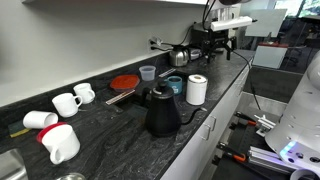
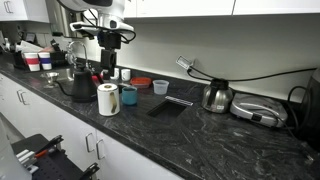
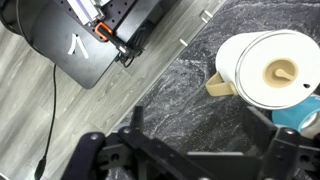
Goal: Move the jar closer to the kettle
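Dark speckled countertop (image 2: 200,130) is carrying everything we are watching. We are seeing the jar (image 2: 108,99) standing upright near the front edge, just right of the kettle (image 2: 80,83) but apart from it. A blue mug (image 2: 128,96) is sitting just beside the jar on its right. The gripper (image 2: 108,62) is hanging above the jar and touching nothing. In the wrist view its fingers (image 3: 95,150) are standing wide apart (nothing between them), and the jar (image 3: 262,65) is showing at the upper right.
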`<action>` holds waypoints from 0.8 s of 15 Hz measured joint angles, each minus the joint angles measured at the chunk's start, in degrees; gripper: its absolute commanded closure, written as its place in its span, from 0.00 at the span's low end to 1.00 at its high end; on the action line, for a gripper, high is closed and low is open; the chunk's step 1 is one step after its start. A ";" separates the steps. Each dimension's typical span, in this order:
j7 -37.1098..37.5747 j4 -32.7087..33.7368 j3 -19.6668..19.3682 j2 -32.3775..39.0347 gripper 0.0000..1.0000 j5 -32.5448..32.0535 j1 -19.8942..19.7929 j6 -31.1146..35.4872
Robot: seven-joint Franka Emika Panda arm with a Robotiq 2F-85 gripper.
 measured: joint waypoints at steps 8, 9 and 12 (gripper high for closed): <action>1.78 -0.19 0.27 -0.30 0.00 0.00 -0.43 0.10; 1.78 -0.19 0.27 -0.30 0.00 0.00 -0.43 0.10; 1.78 -0.36 0.07 -0.21 0.00 0.14 -0.43 0.07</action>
